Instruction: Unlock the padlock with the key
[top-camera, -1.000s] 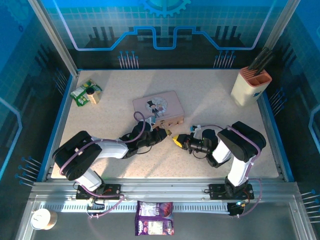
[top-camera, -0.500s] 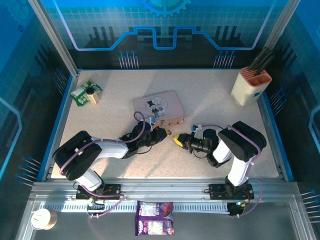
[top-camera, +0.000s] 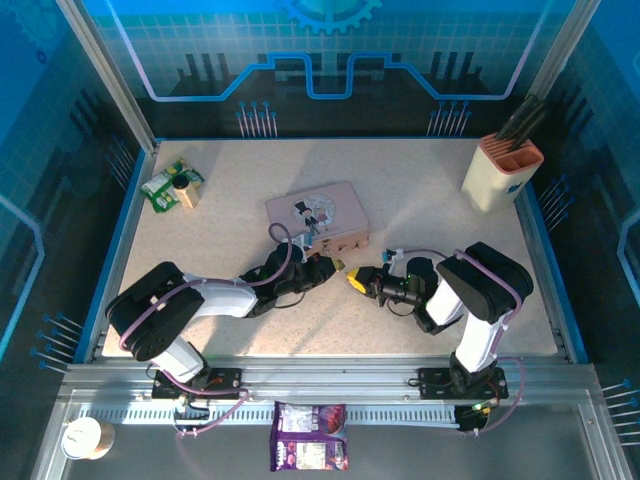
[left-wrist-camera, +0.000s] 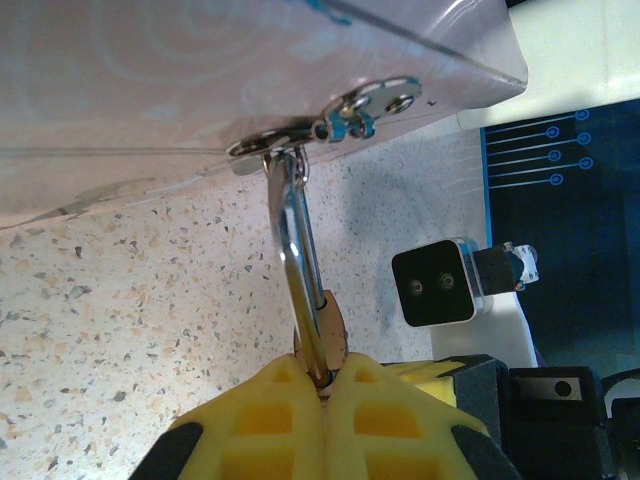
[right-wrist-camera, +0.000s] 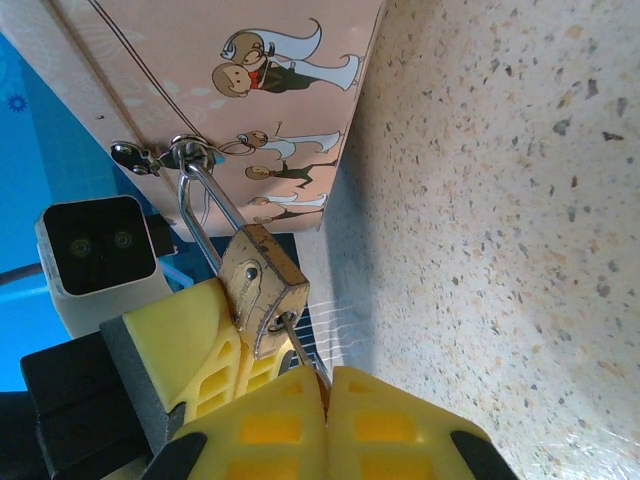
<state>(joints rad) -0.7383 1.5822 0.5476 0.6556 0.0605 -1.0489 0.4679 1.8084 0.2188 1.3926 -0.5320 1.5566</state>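
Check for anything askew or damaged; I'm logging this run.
Nothing stands out. The padlock is hooked by its shackle to the pink tin, pinched by the left gripper, while the right gripper holds the key at its keyhole.

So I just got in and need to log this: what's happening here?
The left gripper clamps the padlock, which hangs by its shackle from the hasp of the pink tin. The right gripper pinches the key, its tip at or in the keyhole. The shackle looks closed, so not yet unlocked.
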